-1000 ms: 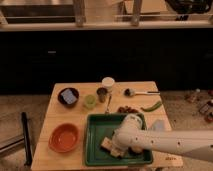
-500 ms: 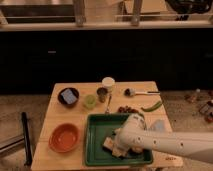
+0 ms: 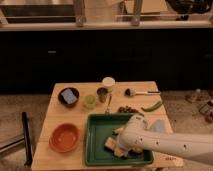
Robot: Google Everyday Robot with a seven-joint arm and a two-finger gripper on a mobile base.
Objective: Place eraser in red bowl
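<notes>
The red bowl [image 3: 65,137] sits empty at the table's front left. A green tray [image 3: 93,131] lies to its right. My gripper [image 3: 118,148] is down inside the tray, at the end of the white arm that reaches in from the right. A pale tan block, the eraser [image 3: 109,144], lies in the tray at the gripper's left tip. I cannot tell if it is held. A yellowish piece [image 3: 119,131] lies just behind the gripper.
A dark bowl with a blue pad [image 3: 68,96] stands at the back left. A green cup [image 3: 90,101], a dark cup [image 3: 102,94] and a white cup [image 3: 108,82] stand behind the tray. A brush [image 3: 137,92] and a green pepper [image 3: 152,106] lie at the back right.
The arm has shifted slightly over the tray. The gripper stays low by the eraser. The bowl and the other things have not moved.
</notes>
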